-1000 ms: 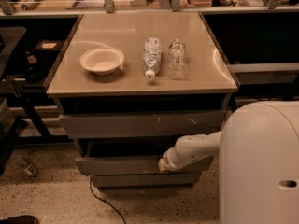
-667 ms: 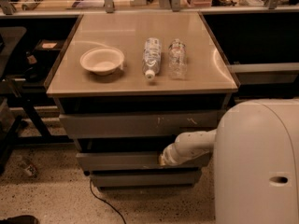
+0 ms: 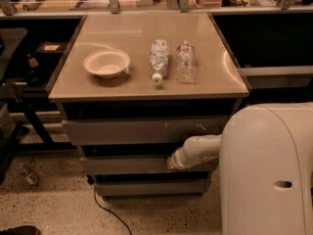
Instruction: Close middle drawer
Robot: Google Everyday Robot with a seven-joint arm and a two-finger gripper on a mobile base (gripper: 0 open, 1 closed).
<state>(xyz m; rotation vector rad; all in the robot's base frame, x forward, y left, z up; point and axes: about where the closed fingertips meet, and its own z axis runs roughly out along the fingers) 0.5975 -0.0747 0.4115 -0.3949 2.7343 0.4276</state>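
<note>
The middle drawer (image 3: 127,164) is a wide grey flat front under the top drawer front (image 3: 142,130), which bears white scratch marks. It stands out only slightly past the bottom drawer (image 3: 146,186), with a dark gap above it. My white arm reaches from the right, and my gripper (image 3: 172,162) is at the drawer front's right part, touching it.
On the cabinet top (image 3: 146,82) stand a white bowl (image 3: 106,63), a lying plastic bottle (image 3: 158,60) and a clear bottle (image 3: 185,61). My white body (image 3: 266,170) fills the lower right. A black cable (image 3: 105,213) lies on the floor in front. Dark shelving stands at the left.
The middle drawer front has moved back toward the cabinet, and my arm and gripper have followed it in. The camera view has stayed the same.
</note>
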